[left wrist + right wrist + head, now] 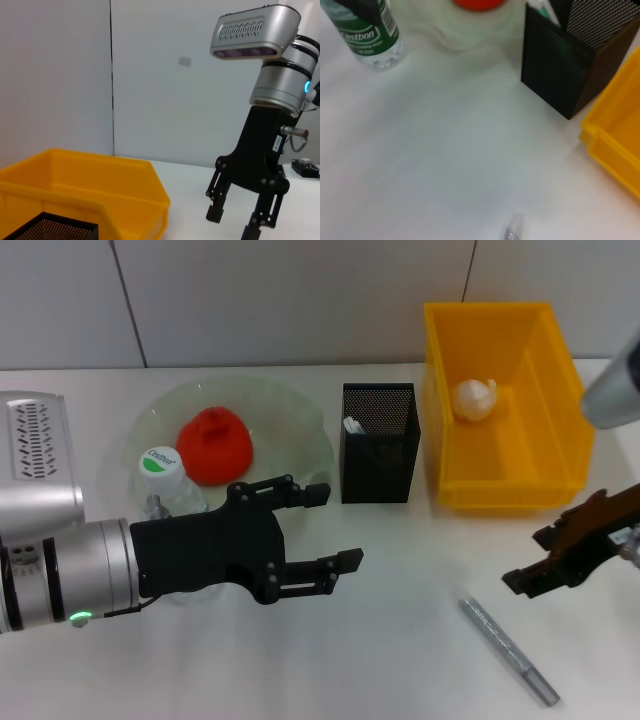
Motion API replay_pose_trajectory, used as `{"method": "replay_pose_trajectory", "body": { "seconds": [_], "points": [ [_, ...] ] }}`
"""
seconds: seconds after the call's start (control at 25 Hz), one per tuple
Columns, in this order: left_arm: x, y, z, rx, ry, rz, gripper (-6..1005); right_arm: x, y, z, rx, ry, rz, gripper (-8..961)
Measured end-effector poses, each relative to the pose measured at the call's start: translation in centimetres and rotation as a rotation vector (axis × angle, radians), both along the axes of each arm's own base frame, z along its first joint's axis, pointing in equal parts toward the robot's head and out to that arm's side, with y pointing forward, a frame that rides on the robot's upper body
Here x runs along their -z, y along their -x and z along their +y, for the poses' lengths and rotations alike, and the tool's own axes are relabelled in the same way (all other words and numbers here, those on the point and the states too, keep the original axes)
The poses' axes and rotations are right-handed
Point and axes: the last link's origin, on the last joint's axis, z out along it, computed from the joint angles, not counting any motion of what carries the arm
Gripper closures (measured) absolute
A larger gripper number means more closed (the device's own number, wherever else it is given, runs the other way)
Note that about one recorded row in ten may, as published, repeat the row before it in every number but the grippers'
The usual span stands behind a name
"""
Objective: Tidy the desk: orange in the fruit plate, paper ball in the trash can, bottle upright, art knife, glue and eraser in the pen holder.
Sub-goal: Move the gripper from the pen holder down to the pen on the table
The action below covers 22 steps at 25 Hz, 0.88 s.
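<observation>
The orange point(214, 445) lies in the clear glass fruit plate point(300, 405) at the left rear of the white bench point(400, 640); it reads as a red-orange lump with a dimpled top. The water bottle point(165, 480) stands upright at the plate's front edge, white cap with a green mark facing up. The black mesh pen holder point(379, 443) stands just beside the plate, with a small white item showing at its inner left wall. The yellow trash can point(510, 410) stands beside the holder, and the white paper ball point(476, 399) rests on its floor. A slim silver art knife point(508, 651) lies flat on the bench at front right, apart from everything else.

The left gripper point(335, 528) extends sideways in front of the plate and bottle, fingers spread wide, holding nothing. The right gripper point(532, 558) hangs above the bench near the knife, fingers apart and empty.

The left wrist view shows the right gripper point(235, 222) pointing downward with parted fingers, which the head view shows less plainly. The right wrist view shows the bottle's green label point(367, 32), hidden from the head view, plus the tip of the knife point(512, 231).
</observation>
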Motion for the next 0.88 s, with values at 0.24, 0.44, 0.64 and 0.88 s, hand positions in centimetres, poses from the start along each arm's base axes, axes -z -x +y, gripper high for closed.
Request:
{"method": "replay_pose_trajectory", "body": {
  "seconds": [0.24, 0.44, 0.64, 0.88],
  "points": [
    [-0.1, -0.1, 0.0, -0.002, 0.003, -0.003, 214, 1.3, 1.4, 0.0, 0.038, 0.023, -0.007, 259],
    [-0.1, -0.1, 0.0, -0.003, 0.004, -0.005, 214, 1.8, 2.1, 0.0, 0.083, 0.057, -0.015, 261],
    [0.0, -0.1, -0.1, -0.002, 0.008, -0.005, 214, 2.6, 2.2, 0.1, 0.134, 0.080, -0.051, 262],
    [0.0, -0.2, -0.1, -0.010, 0.014, -0.008, 214, 3.3, 2.1, 0.2, 0.157, 0.083, -0.097, 263]
  ]
}}
